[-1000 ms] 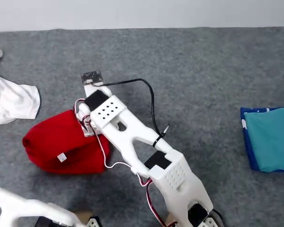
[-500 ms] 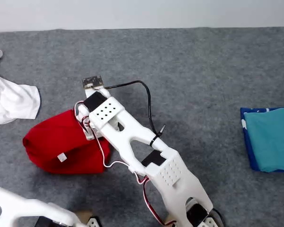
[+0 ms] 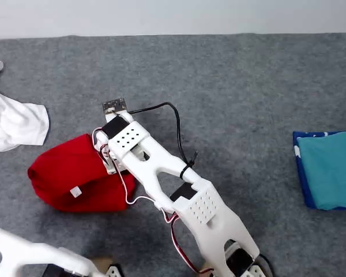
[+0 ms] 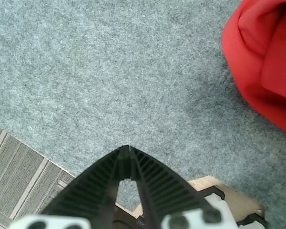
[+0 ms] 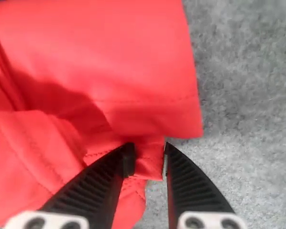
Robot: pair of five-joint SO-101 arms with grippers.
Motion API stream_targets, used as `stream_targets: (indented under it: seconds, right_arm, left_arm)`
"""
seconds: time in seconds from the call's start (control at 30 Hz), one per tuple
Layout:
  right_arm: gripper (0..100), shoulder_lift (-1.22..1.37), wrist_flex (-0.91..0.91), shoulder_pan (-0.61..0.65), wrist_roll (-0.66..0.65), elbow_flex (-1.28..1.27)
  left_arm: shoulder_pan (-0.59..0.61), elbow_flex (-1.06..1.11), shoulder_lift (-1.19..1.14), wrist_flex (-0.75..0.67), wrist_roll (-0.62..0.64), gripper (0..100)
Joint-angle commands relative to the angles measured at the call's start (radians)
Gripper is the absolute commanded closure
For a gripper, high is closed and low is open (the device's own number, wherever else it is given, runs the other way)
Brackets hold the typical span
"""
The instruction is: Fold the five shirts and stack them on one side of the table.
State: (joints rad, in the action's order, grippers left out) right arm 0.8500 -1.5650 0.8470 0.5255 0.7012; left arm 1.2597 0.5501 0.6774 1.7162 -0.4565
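A bunched red shirt [image 3: 69, 173] lies on the grey table [image 3: 248, 86] at the left of centre. The right arm stretches from the near edge to the shirt's right side. In the right wrist view my right gripper [image 5: 145, 155] is part open around a fold at the hem of the red shirt [image 5: 86, 71], low against the table. My left gripper [image 4: 128, 149] is shut with nothing in it, above bare table near the near-left edge, with the red shirt [image 4: 267, 57] off to one side. Part of the left arm [image 3: 23, 254] shows at the near-left corner.
A crumpled white shirt [image 3: 14, 124] lies at the far left edge. A folded teal shirt on a blue one [image 3: 328, 167] rests at the right edge. Striped flooring [image 4: 19, 176] shows beyond the table's edge by the left gripper.
The right arm's wrist has lowered a little toward the table, with the gripper part open around the red shirt's hem. The shirt's bulk and the left arm have barely shifted.
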Motion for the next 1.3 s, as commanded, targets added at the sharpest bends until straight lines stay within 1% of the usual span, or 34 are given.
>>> stream_targets:
  seconds: [0.0,0.03,0.1,0.23,0.33,0.5,0.73,0.83,0.97,1.1,1.17,1.27]
  right_arm:
    - [95.3,-0.038,-0.016,-0.012,0.006,0.064]
    - [99.1,-0.050,-0.027,-0.015,0.005,0.074]
    - [97.8,-0.084,-0.065,-0.028,0.005,0.087]
    - [98.8,-0.163,-0.163,-0.056,0.003,0.132]
    - [98.9,-0.229,-0.225,-0.079,0.000,0.166]
    - [98.9,-0.415,-0.222,-0.134,-0.104,0.170]
    - [98.9,-0.657,-0.222,-0.219,-0.213,0.170]
    - [98.9,-0.743,-0.222,-0.266,-0.256,0.170]
    - [98.9,-0.826,-0.222,-0.367,-0.288,0.164]
    - [98.9,-0.877,-0.225,-0.481,-0.333,0.147]
    - [98.9,-0.909,-0.225,-0.526,-0.347,0.124]
    - [98.9,-0.966,-0.225,-0.598,-0.405,0.029]
  left_arm:
    - [-0.002,-0.036,0.000,-0.008,-0.011,100]
    - [-0.002,-0.038,0.000,-0.008,-0.011,100]
    - [-0.002,-0.041,0.000,-0.008,-0.011,100]
    - [-0.003,-0.042,0.000,-0.008,-0.011,100]
    - [-0.034,-0.044,0.002,-0.003,-0.011,100]
    - [-0.098,-0.093,0.029,0.002,-0.005,100]
    - [-0.264,-0.097,0.203,0.002,-0.005,100]
    - [-0.354,-0.097,0.285,0.002,-0.003,100]
    - [-0.489,-0.088,0.382,-0.002,-0.003,100]
    - [-0.644,-0.030,0.453,-0.005,0.000,100]
    - [-0.715,-0.005,0.474,-0.008,0.041,99]
    - [-0.815,0.018,0.486,-0.021,0.120,99]
